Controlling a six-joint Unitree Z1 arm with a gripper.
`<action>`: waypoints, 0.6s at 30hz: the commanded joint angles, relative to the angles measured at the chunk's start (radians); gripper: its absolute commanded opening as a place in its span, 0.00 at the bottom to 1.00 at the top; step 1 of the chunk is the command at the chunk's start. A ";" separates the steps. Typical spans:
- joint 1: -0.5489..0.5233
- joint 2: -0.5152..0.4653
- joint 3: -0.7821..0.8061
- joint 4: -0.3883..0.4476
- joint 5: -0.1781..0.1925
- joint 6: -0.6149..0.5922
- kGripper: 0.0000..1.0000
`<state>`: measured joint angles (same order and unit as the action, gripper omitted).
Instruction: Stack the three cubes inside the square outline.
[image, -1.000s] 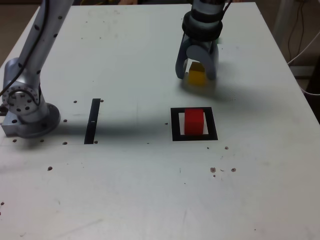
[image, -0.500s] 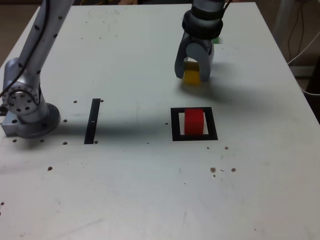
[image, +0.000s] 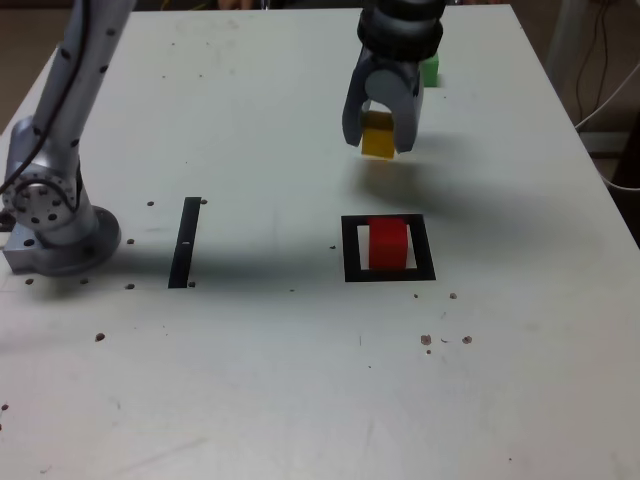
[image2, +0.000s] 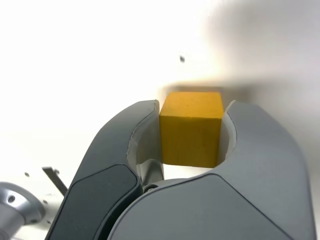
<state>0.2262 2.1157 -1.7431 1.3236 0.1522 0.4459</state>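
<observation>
My gripper (image: 379, 140) is shut on the yellow cube (image: 378, 141) and holds it just above the table, behind the square outline (image: 389, 273) in the exterior view. The wrist view shows the yellow cube (image2: 191, 127) clamped between both dark fingers (image2: 135, 145), with its shadow on the table beneath it. The red cube (image: 388, 243) sits inside the square outline. The green cube (image: 430, 70) rests on the table behind the gripper, partly hidden by the arm.
The arm's base (image: 50, 215) stands at the exterior view's left. A thin black strip (image: 185, 242) lies on the table between the base and the outline. Small dark specks dot the white table (image: 300, 380).
The jaws closed on the yellow cube, then lifted it off the table and slightly toward the exterior view's left. The green cube has come more into view behind the arm.
</observation>
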 joint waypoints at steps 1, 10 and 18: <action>-0.050 -0.039 0.001 0.021 -0.014 -0.066 0.20; -0.260 -0.102 0.060 0.051 -0.077 -0.366 0.20; -0.358 -0.126 0.103 0.045 -0.087 -0.473 0.20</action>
<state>-0.1184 2.0003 -1.6456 1.3707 0.0692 -0.0171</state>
